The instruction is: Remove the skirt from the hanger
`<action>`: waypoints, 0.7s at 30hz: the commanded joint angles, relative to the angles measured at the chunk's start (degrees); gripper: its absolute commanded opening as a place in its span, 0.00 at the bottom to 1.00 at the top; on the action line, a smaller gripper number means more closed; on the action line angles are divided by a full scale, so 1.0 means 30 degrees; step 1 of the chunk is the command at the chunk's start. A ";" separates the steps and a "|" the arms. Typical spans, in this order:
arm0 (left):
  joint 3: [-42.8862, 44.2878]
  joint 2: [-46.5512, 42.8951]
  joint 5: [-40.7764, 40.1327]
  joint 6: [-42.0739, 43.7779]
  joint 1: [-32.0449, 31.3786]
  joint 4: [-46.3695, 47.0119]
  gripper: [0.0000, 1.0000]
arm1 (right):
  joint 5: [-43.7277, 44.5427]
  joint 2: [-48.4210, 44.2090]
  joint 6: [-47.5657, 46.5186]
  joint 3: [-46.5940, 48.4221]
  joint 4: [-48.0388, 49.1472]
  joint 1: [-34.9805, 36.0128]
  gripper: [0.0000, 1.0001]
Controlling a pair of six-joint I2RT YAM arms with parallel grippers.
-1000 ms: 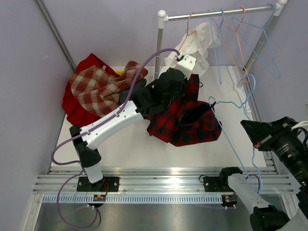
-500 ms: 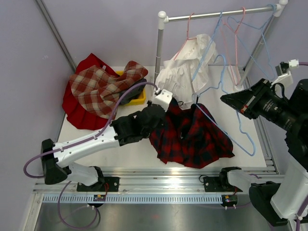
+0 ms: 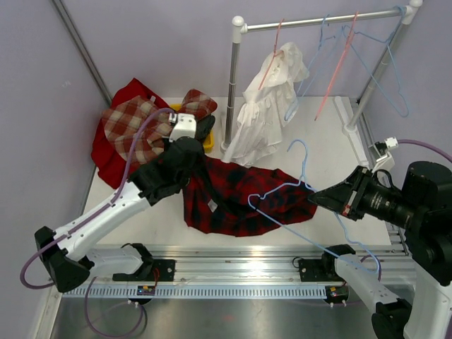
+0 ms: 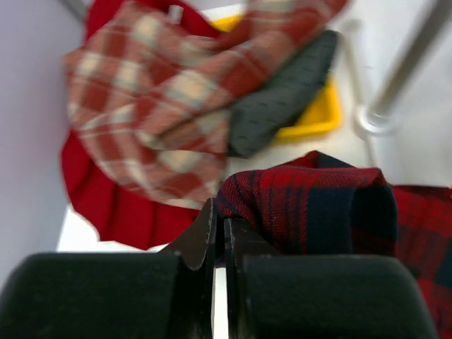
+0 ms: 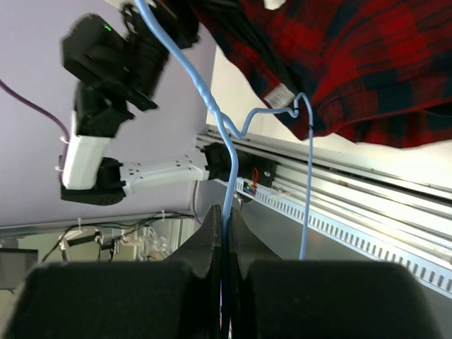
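The red and navy plaid skirt (image 3: 240,201) lies stretched across the table's middle. My left gripper (image 3: 194,166) is at its left end, shut on a fold of the skirt (image 4: 304,205), fingertips (image 4: 205,226) pinching the cloth. My right gripper (image 3: 316,198) is shut on the wire of a blue hanger (image 3: 300,185), held to the right of the skirt. In the right wrist view the gripper (image 5: 224,219) clamps the hanger wire (image 5: 212,120). The hanger's bent end is clear of the skirt's labelled edge (image 5: 353,63).
A pile of tan plaid (image 3: 134,131) and red cloth lies at the back left beside a yellow bin (image 3: 206,146). A clothes rack pole (image 3: 232,92) stands behind the skirt. A white garment (image 3: 265,106) and several wire hangers (image 3: 339,56) hang from its rail.
My left gripper has pulled the skirt leftward, spreading it out. My right gripper has swung down and nearer with the blue hanger, away from the rail.
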 commanded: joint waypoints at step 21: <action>1.1716 0.1279 -0.0333 0.5046 1.4511 0.0254 0.00 | 0.2178 0.1235 -0.3755 0.0309 -0.4984 0.1587 0.00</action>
